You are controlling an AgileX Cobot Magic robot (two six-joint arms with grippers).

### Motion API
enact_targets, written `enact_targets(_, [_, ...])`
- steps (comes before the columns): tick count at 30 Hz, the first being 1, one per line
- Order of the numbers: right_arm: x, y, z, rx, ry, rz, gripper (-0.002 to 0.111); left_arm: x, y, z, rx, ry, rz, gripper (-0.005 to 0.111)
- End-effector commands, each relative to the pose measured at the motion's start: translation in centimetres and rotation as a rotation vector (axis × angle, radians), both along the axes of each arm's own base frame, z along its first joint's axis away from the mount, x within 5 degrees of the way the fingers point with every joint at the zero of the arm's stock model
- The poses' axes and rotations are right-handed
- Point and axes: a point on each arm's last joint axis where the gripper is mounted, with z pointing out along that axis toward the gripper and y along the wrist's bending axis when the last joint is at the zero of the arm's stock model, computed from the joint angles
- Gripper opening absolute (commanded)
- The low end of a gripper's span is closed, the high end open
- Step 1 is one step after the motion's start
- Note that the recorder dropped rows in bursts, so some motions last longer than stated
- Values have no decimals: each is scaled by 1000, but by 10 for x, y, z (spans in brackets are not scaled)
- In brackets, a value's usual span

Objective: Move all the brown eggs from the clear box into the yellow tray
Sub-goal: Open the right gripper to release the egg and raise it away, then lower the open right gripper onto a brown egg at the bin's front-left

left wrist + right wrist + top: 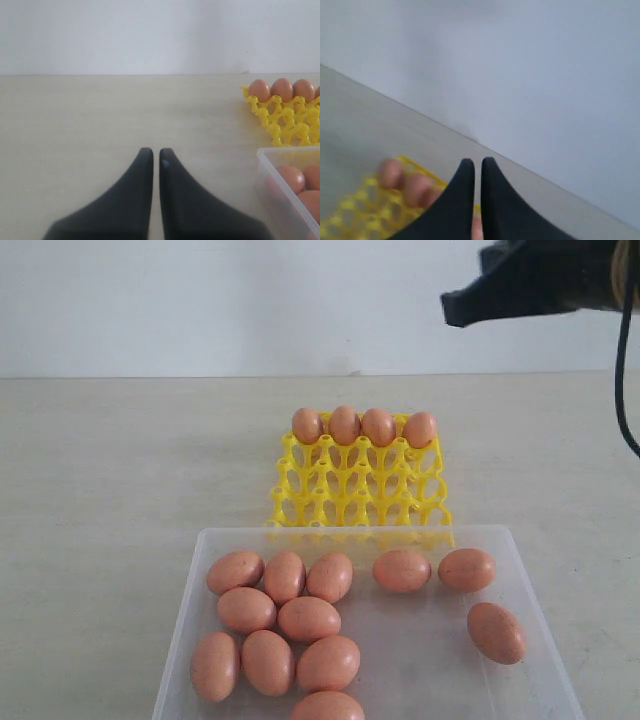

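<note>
A pale beige desk [100,460] with a matte, faintly streaked top filled the lower part of every view. Behind it stood a plain, off-white wall [200,300], bare and evenly lit. The two met in a straight seam, level in the exterior view and slanted in the right wrist view.

— Exterior view: what's lost?
— You lose the near end of the clear box [420,670], cut by the bottom edge, and part of the lowest brown egg [328,707]. The right arm [540,280] runs off the top corner.
— And at the wrists?
— On the right, your yellow tray [355,217] and its eggs are smeared; one egg hides behind the right claw [477,162]. On the left, tray and box run off the edge.
</note>
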Motion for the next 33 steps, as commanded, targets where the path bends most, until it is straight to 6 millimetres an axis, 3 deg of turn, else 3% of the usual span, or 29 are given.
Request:
enact_targets(1, [-15,32,30,-64,-87,427,0,0,0,-1,1,0,-9,4])
enact_targets(4, [-18,36,33,-227,-182,522,0,0,0,-1,1,0,-9,4])
enact_targets(6, [-14,32,33,-428,-279,508,0,0,0,-1,1,0,-9,4])
enact_targets(11, [-5,25,41,-976,-423,284,0,0,0,-1,1,0,-9,4])
enact_targets(15, [-7,28,42,-1040,-421,221,0,0,0,-1,1,0,-9,4])
enact_targets(19, [-11,39,48,-829,-403,210,0,0,0,-1,1,0,-9,4])
enact_targets(27, [-15,47,92,154,-246,102,0,0,0,-1,1,0,-9,4])
enact_targets(28, [-19,54,98,284,-197,178,0,0,0,-1,1,0,-9,4])
enact_targets(30, [-24,63,102,322,-165,286,0,0,0,-1,1,0,-9,4])
enact_targets(33, [-48,87,98,276,-82,660,0,0,0,-1,1,0,-9,4])
